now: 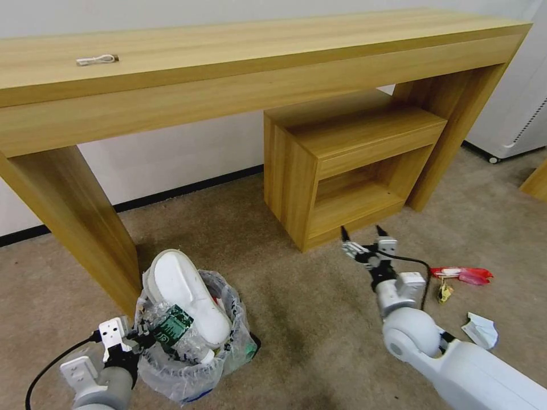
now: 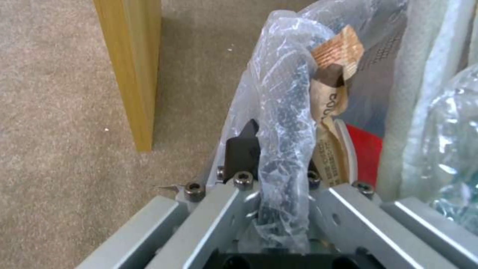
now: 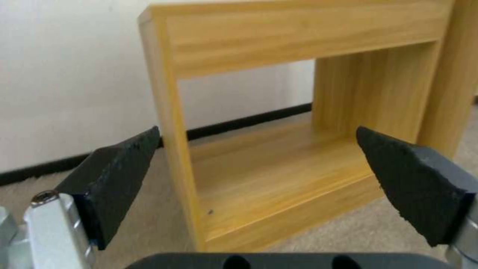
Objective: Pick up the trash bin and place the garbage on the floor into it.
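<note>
The trash bin (image 1: 188,373), lined with a crinkled clear bag, stands on the beige carpet floor (image 1: 307,324) beside the table leg. A white slipper (image 1: 188,296) and a crushed green-labelled bottle (image 1: 171,329) stick out of it. My left gripper (image 1: 134,337) is shut on the bin's bagged rim (image 2: 283,112), one black finger (image 2: 243,149) outside it. My right gripper (image 1: 362,238) hangs open and empty above the floor, facing the small wooden shelf unit (image 3: 279,112). Garbage lies right of it: a red wrapper (image 1: 464,274), a yellow wrapper (image 1: 444,292) and white paper (image 1: 480,329).
A long wooden table (image 1: 239,62) spans the back, its left leg (image 1: 80,228) close to the bin. The low shelf unit (image 1: 347,165) sits under it at the right. A white appliance (image 1: 513,114) stands at far right. Open carpet lies between the two arms.
</note>
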{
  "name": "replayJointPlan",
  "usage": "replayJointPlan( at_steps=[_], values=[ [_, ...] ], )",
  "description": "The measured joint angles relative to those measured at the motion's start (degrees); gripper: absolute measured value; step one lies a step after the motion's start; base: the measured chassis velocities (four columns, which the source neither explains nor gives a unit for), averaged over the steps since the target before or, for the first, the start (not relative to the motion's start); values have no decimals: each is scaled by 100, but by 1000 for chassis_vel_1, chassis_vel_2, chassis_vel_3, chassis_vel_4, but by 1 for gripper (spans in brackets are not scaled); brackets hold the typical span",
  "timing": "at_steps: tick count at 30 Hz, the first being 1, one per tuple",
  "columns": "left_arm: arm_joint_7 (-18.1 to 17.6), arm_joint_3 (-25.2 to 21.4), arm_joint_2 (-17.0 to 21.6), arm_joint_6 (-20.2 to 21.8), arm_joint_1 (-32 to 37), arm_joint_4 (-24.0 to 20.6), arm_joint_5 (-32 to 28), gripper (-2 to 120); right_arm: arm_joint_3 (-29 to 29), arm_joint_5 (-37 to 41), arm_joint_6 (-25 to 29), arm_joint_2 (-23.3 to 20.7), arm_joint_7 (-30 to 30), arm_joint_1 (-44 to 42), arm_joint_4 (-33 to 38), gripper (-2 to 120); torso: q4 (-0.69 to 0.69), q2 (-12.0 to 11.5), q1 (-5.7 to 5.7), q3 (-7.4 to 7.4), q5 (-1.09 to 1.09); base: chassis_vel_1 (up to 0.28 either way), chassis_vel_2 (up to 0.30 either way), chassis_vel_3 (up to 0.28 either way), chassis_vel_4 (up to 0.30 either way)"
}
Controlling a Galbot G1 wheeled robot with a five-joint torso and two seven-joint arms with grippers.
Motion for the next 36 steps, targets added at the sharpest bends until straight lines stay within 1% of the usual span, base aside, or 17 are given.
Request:
replayJointPlan(
  at_steps=[2, 4, 6, 8, 10, 12, 16, 19, 22, 28, 33, 36],
  values=[
    [22, 2, -10, -18, 0, 8, 57, 1, 100, -32, 0, 33, -5, -73, 10, 100, 0, 0, 0, 0, 0, 0, 0, 0, 0],
    [80, -9, -40, -92, -5, 22, 206, 1, 417, -174, 12, 204, 10, -294, 6, 100, 2, 0, 0, 0, 1, 0, 0, 0, 0],
    [90, -15, -45, -103, -5, 22, 216, 1, 506, -202, 12, 242, 12, -362, 4, 100, 1, 0, 0, 0, 2, 0, 0, 0, 0],
    [113, -32, -46, -121, -1, 12, 231, 1, 826, -271, 8, 305, 2, -631, 39, 100, 1, 0, 0, 0, 0, 0, 0, 0, 0],
    [116, -36, -48, -126, -2, 11, 236, 1, 893, -298, 4, 317, -8, -682, 49, 100, 0, 0, 0, 0, 0, 0, 0, 0, 0],
    [144, -43, -75, -147, -5, 14, 299, 1, 1183, -461, -29, 397, -17, -880, 66, 100, 0, 0, 0, 0, 1, 0, 0, 0, 0],
    [179, -38, -121, -158, 30, 14, 384, 1, 1291, -545, -88, 439, -7, -945, 74, 100, -1, 0, 0, 0, 0, 0, 0, 0, 0],
    [186, -36, -185, -213, 58, 11, 472, 1, 1433, -843, -160, 567, 47, -984, -1, 100, 1, 0, 0, 0, 0, 0, 0, 0, 0],
    [188, -35, -191, -221, 70, 7, 483, 1, 1462, -897, -178, 602, 77, -986, -20, 100, 1, 0, 0, 0, 1, 0, 0, 0, 0],
    [188, -58, -224, -228, 79, -10, 521, 1, 1612, -1151, -365, 763, 263, -1031, -53, 100, 1, 0, 0, 0, 0, 0, 0, 0, 0],
    [193, -61, -258, -228, 64, -2, 541, 1, 1647, -1193, -344, 840, 301, -1025, -144, 100, 0, 0, 0, 0, -1, 0, 0, 0, 0],
    [193, -69, -266, -228, 59, 2, 538, 1, 1647, -1217, -216, 894, 285, -1028, -210, 100, 0, 0, 0, 1, 0, 0, 0, 0, 0]
  ],
)
